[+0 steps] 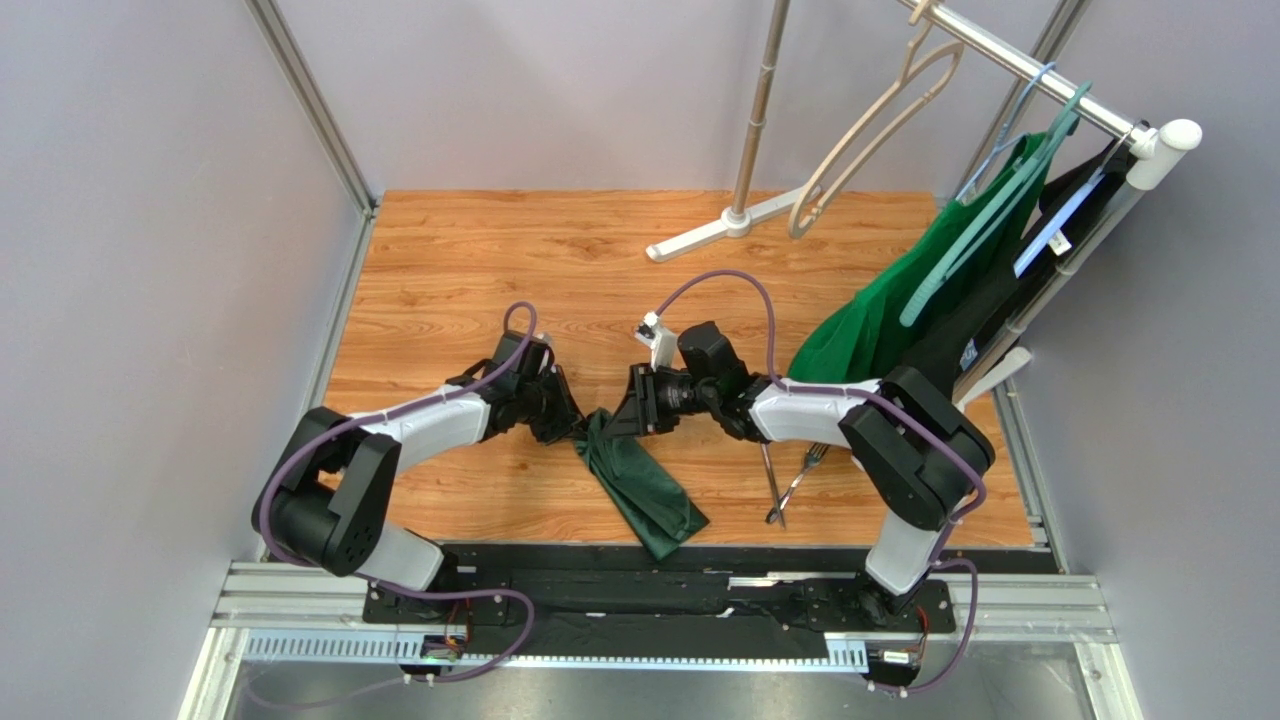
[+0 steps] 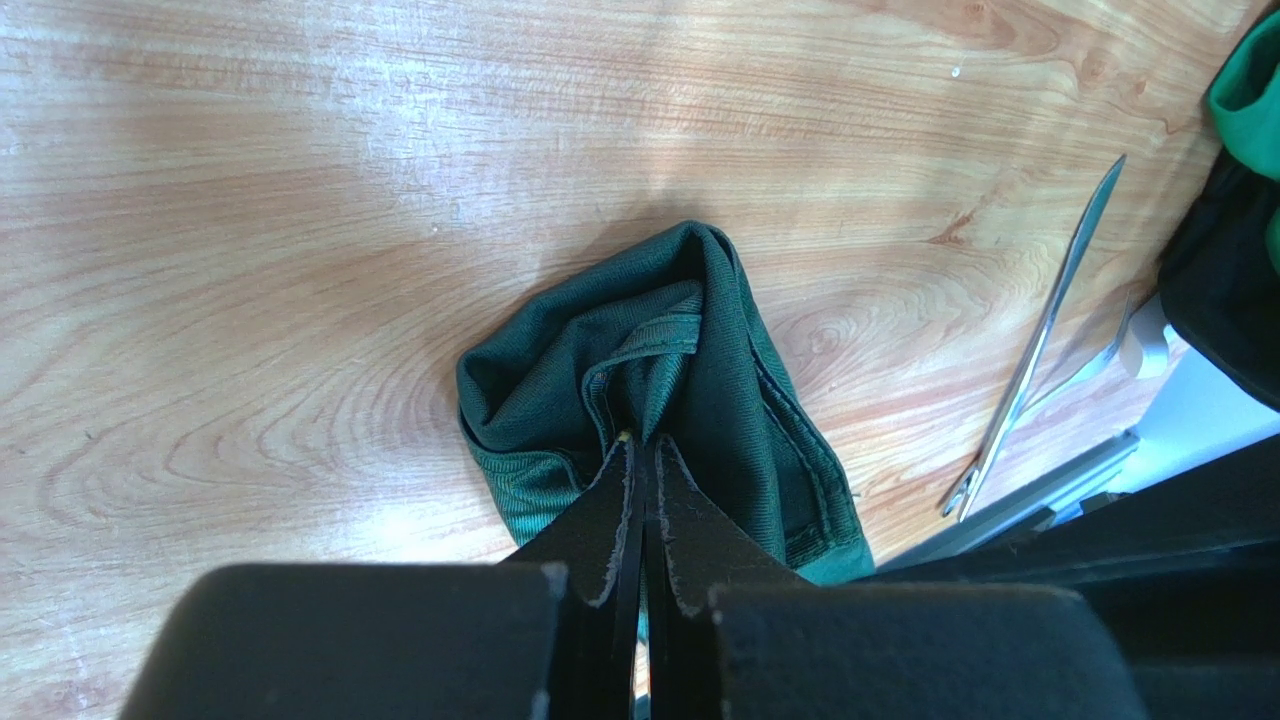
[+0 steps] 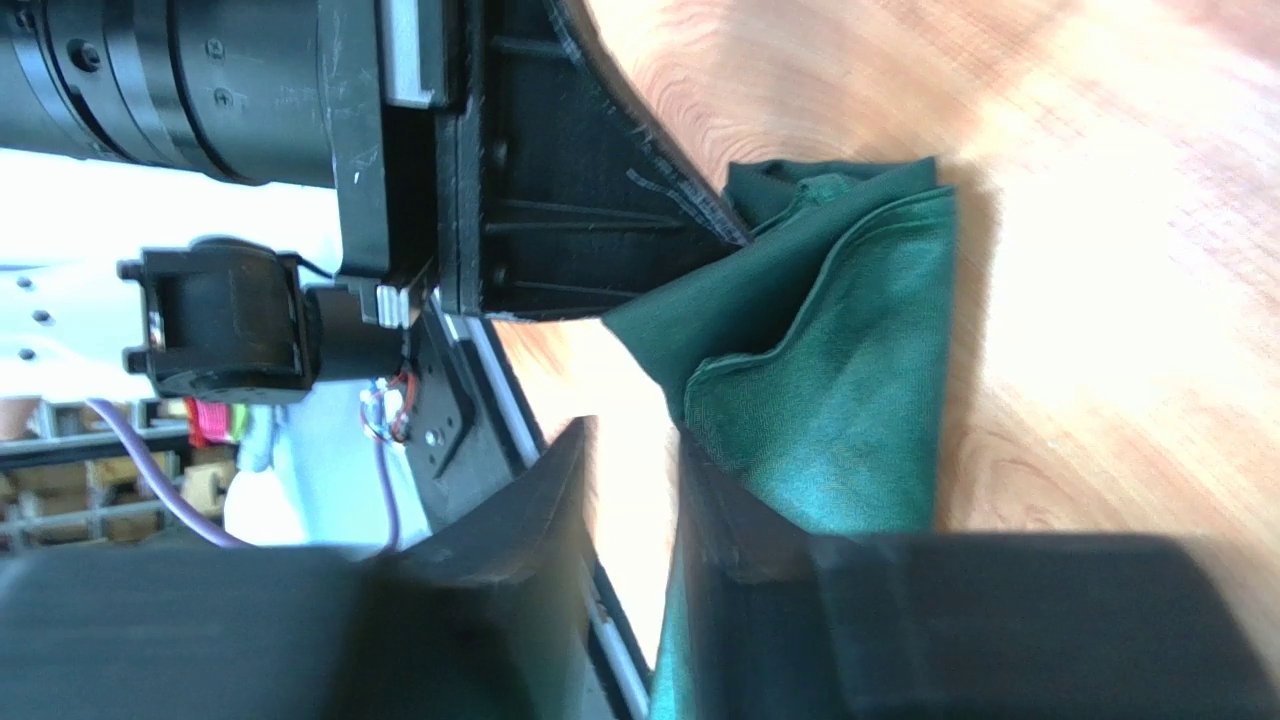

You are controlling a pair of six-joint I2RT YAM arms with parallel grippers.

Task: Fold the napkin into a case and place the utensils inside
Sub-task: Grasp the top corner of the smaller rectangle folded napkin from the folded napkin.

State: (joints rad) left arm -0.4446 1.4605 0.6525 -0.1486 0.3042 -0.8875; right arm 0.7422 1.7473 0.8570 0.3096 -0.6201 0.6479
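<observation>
A dark forest-green cloth napkin (image 1: 643, 483) is shown bunched into a narrow, creased strip on a wood-grain bench (image 1: 451, 270), towards its near edge. Its long axis runs diagonally, from a lifted end between the two tools down towards the near edge and to the right. The left tool (image 2: 642, 450) is closed tight, with a hemmed fold at that lifted end pinched in its black fingertips. The right tool (image 3: 631, 443) is placed just beside the same end, facing the left one, its jaws partly apart with bare bench visible in the gap. Cloth is seen against one finger, but whether any lies between the jaws cannot be told. The weave is matte and soft, with a stitched hem, and no pouch is formed yet. The utensils (image 1: 787, 483), two slim silver metal pieces laid in a narrow V, rest on the bench to the right of the napkin, apart from it, on the right tool's side.
</observation>
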